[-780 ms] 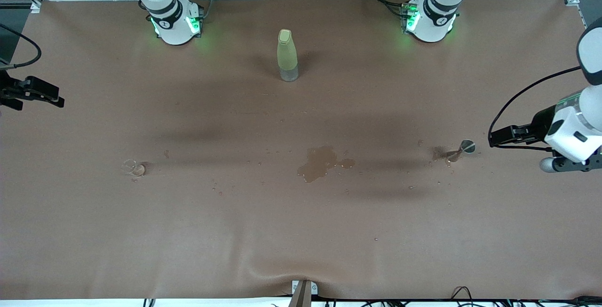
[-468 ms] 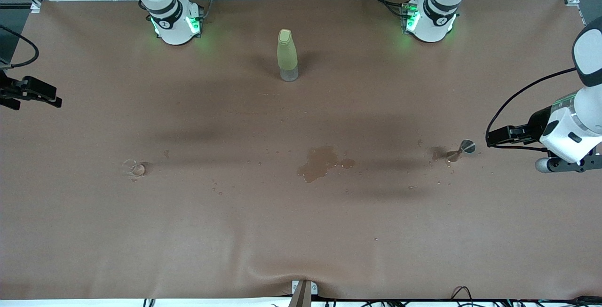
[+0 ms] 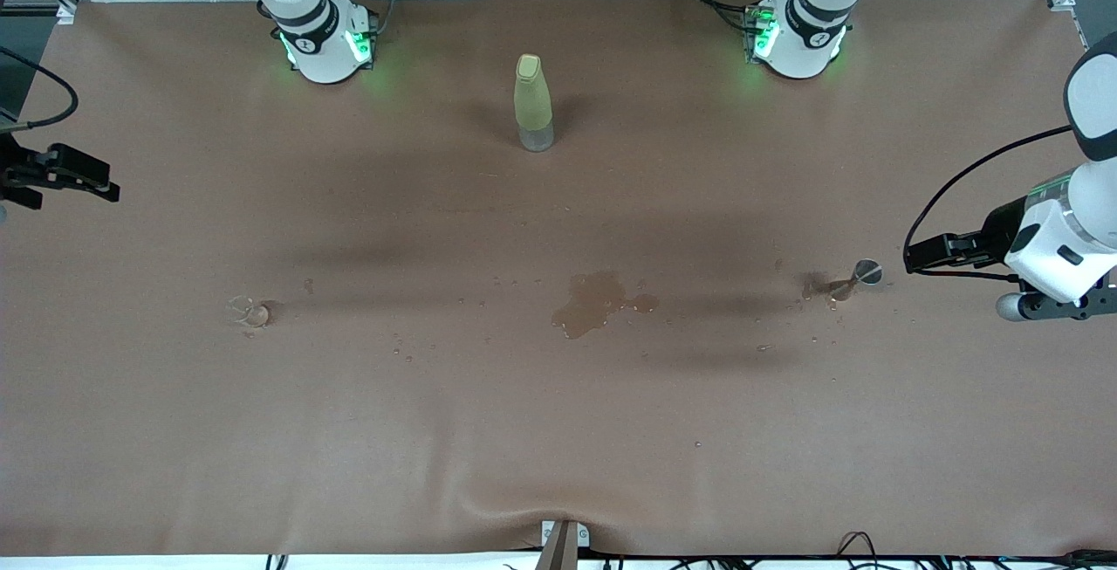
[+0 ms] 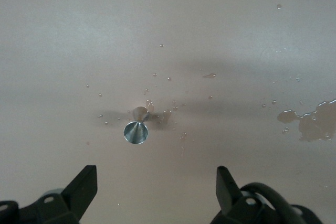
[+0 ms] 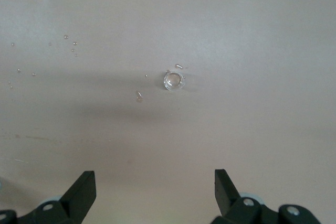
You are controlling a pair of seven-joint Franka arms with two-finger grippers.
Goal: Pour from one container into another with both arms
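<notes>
Both open-fingered grippers hang empty: left gripper (image 3: 907,256) beside the shiny metal hourglass-shaped jigger, right gripper (image 3: 109,190) over the counter (image 3: 558,430), well apart from the short wide clear tumbler (image 3: 247,311).

No readable text, labels, brands or nos. anywhere: nothing legible on the yellow-green bottle (image 3: 533,102), the table (image 3: 558,430) or the arms' bases
</notes>
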